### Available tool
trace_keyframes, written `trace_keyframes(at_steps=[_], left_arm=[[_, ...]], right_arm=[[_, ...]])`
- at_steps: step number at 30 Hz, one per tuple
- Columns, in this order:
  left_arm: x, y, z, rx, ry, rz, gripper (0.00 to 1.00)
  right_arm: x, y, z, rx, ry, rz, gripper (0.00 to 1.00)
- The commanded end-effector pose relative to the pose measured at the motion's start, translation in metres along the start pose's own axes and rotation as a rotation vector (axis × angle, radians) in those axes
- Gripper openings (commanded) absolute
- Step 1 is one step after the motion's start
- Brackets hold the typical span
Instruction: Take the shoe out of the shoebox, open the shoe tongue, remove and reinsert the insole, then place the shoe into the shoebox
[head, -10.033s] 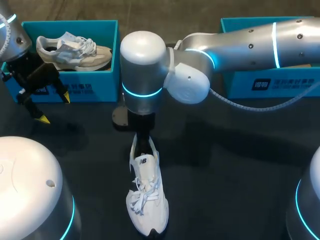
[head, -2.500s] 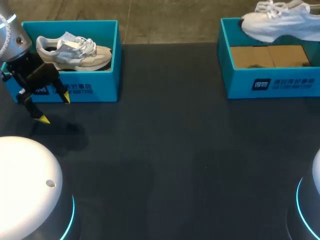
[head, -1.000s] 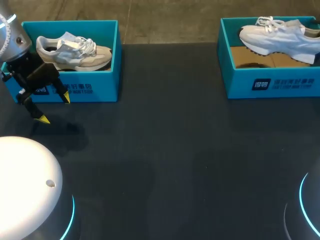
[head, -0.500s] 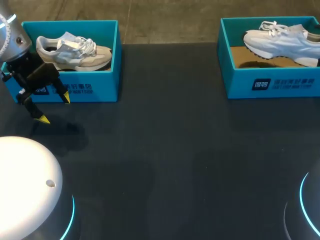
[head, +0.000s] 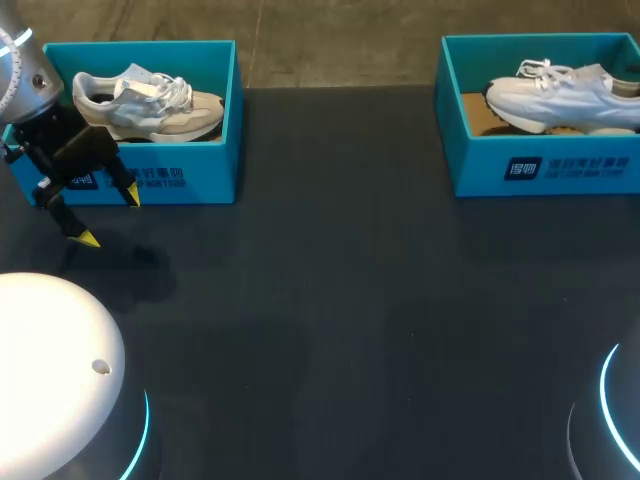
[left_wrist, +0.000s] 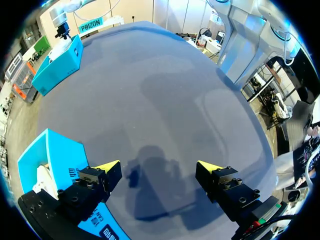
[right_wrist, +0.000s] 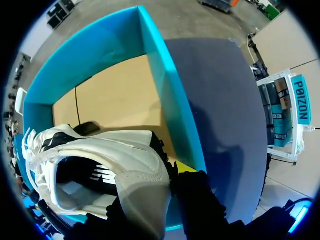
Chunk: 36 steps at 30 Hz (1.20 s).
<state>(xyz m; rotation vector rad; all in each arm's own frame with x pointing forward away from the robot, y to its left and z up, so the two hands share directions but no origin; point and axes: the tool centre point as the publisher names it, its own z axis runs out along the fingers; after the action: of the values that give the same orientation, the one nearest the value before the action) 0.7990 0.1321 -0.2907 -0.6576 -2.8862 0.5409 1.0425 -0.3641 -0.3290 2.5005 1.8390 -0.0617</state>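
**White shoe (head: 560, 92) drops into the right shoebox (head: 540, 170)**

Starting on the left, nothing has changed. The left gripper (head: 110, 217) hangs over the table (head: 340, 300) just in front of the left shoebox (head: 150, 178), exactly where it was ten seconds ago. Its own wrist camera shows the left gripper (left_wrist: 159, 167) with its fingers spread wide and only dark tabletop between them. The grey shoe (head: 145, 100) has not moved in its box either.

Now the middle of the table, and here's the big difference. Ten seconds back the white shoe lay there under the right arm, and now that patch is bare.

Over to the right! Two and a half seconds ago the shoe was up over the box's far rim. Half a second ago it was lower, and now it is lower again, sitting deep between the teal walls, toe pointing left. From here I can't tell whether the sole is touching the cardboard floor.

The right gripper (right_wrist: 152, 180) is clamped on the white shoe (right_wrist: 100, 160) at the heel. One yellow fingertip (right_wrist: 183, 167) is pressed to the outside of the heel, hard by the box wall (right_wrist: 165, 100). The other finger is inside the heel.

The count: two shoeboxes, two shoes, one shoe in each box, and two grippers.
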Motion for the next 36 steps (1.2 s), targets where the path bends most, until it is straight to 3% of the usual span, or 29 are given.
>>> trace_keyframes(at_steps=[1, 19, 36], left_arm=[[0.000, 0.000, 0.000, -0.004, 0.001, -0.001, 1.00], [0.000, 0.000, 0.000, -0.004, 0.001, -0.001, 1.00], [0.000, 0.000, 0.000, -0.004, 0.001, -0.001, 1.00]], right_arm=[[-0.006, -0.007, 0.002, -0.013, -0.006, -0.005, 0.00], [-0.001, -0.019, 0.016, -0.018, -0.045, -0.094, 0.00], [0.018, -0.025, 0.033, -0.028, -0.079, -0.139, 0.00]])
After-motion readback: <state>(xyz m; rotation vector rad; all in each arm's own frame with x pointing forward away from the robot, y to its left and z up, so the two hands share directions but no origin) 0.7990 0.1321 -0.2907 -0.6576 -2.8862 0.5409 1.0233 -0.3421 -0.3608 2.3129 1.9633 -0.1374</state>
